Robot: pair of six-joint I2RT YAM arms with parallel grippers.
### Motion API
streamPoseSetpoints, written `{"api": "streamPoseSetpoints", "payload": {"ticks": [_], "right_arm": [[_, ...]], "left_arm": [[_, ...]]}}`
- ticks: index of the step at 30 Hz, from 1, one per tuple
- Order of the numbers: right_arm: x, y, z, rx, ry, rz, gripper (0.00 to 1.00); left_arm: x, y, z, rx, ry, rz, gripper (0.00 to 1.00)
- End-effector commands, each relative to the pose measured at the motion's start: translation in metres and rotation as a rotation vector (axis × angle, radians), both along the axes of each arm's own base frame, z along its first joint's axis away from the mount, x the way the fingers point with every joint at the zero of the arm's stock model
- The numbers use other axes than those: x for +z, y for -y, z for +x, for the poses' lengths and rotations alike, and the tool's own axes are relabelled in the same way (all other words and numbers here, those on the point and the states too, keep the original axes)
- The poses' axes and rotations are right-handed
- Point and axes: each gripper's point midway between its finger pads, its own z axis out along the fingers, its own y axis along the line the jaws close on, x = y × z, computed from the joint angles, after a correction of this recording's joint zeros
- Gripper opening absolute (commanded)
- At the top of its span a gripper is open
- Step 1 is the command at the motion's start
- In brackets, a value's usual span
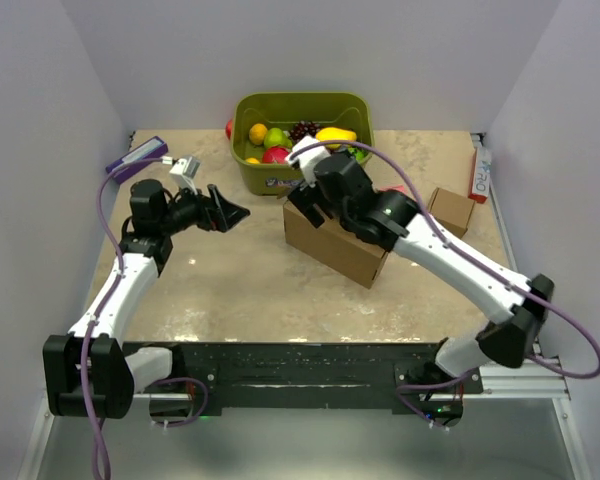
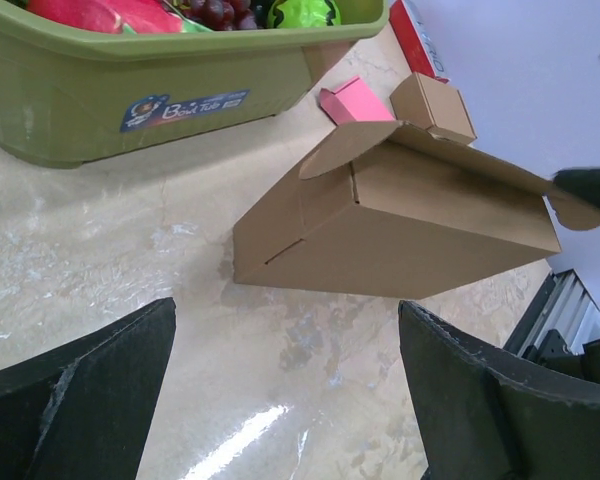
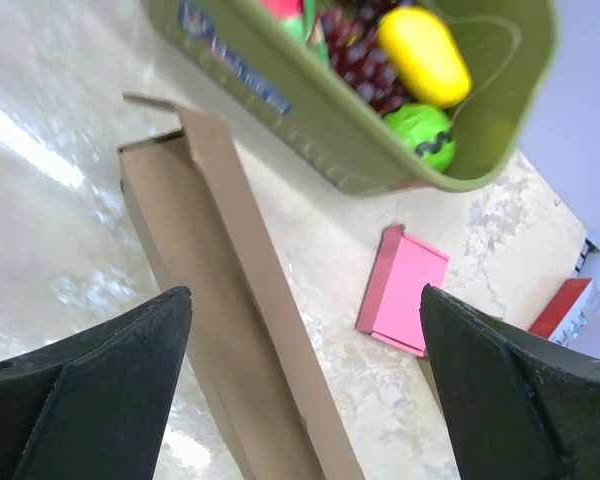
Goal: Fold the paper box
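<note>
The paper box [image 1: 335, 243] is a large brown cardboard mailer, folded into box shape, lying on the table in front of the green basket. In the left wrist view the paper box [image 2: 410, 225] shows a side wall with a slot and a rounded lid flap on top. In the right wrist view the paper box [image 3: 230, 330] runs below the jaws with one flap edge raised. My right gripper [image 1: 308, 205] is open, hovering over the box's far left end. My left gripper [image 1: 232, 212] is open and empty, left of the box, apart from it.
A green basket [image 1: 248, 170] of fruit stands behind the box. A pink flat block [image 3: 405, 290] lies right of the basket. A small brown box [image 1: 451, 210] and a red-white pack [image 1: 479, 172] sit at the right. A purple item [image 1: 137, 156] lies far left.
</note>
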Motion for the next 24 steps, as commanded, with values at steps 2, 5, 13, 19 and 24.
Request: {"api": "streamPoseSetpoints", "payload": {"ticks": [2, 5, 13, 19, 24], "right_arm": [[0.024, 0.029, -0.023, -0.106, 0.035, 0.185, 0.99], [0.000, 0.053, -0.037, -0.231, -0.009, 0.230, 0.99], [-0.011, 0.130, -0.095, -0.521, -0.016, 0.518, 0.97], [-0.014, 0.150, -0.107, -0.550, -0.005, 0.519, 0.97], [-0.024, 0.154, -0.106, -0.589, -0.002, 0.492, 0.92]], "left_arm": [[0.016, 0.018, -0.006, -0.074, 0.084, 0.008, 0.96], [0.015, 0.025, -0.008, -0.085, 0.096, 0.033, 0.96], [0.022, 0.042, 0.002, -0.078, 0.178, 0.123, 0.95], [0.032, 0.053, 0.021, -0.086, 0.197, 0.109, 0.95], [0.030, 0.063, 0.043, -0.094, 0.183, 0.126, 0.95]]}}
